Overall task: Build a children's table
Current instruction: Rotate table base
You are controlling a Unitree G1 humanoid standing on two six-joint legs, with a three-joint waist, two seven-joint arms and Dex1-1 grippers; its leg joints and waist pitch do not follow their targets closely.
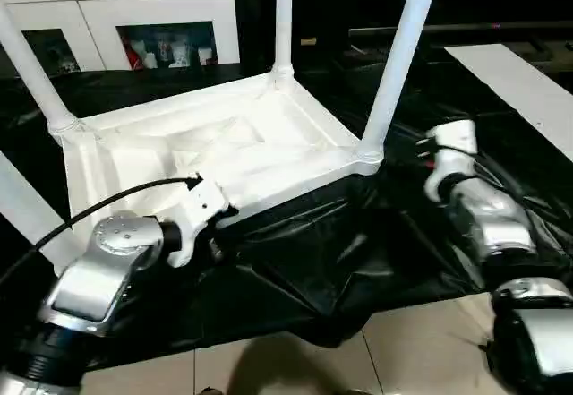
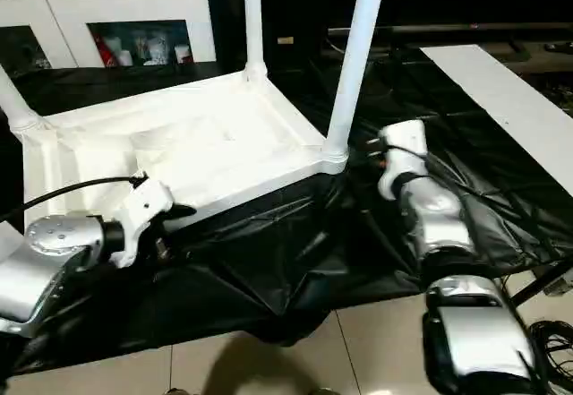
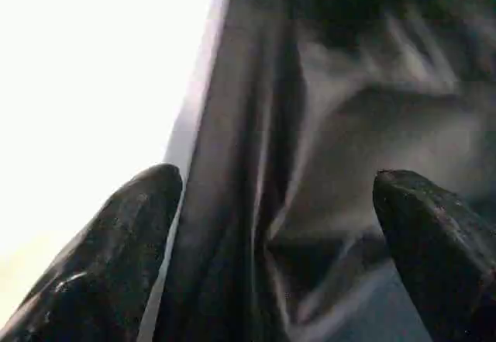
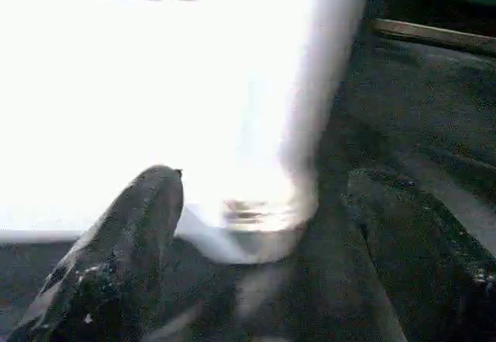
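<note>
This looks like a room in a home. A white cabinet (image 1: 134, 14) with glass doors stands at the back, small colourful items showing behind the glass. In front of the cabinet, a crinkled black sheet (image 1: 340, 252) covers the work table, and pale floor tiles (image 1: 412, 350) show beyond the sheet's near edge.

Readable text: none is found in any view.
Tabletop (image 1: 215, 149): no lettering, number or brand mark can be made out on the white ribbed underside at centre frame.
Legs (image 1: 394, 64): plain white tubes; nothing is printed where they are seen.
Cabinet (image 1: 134, 14): at the upper left of the frame, coloured items are seen behind the glass doors, but any labels on them are too small to be read.
Forearms (image 1: 488, 220): no marking can be read on the silver casings.
</note>
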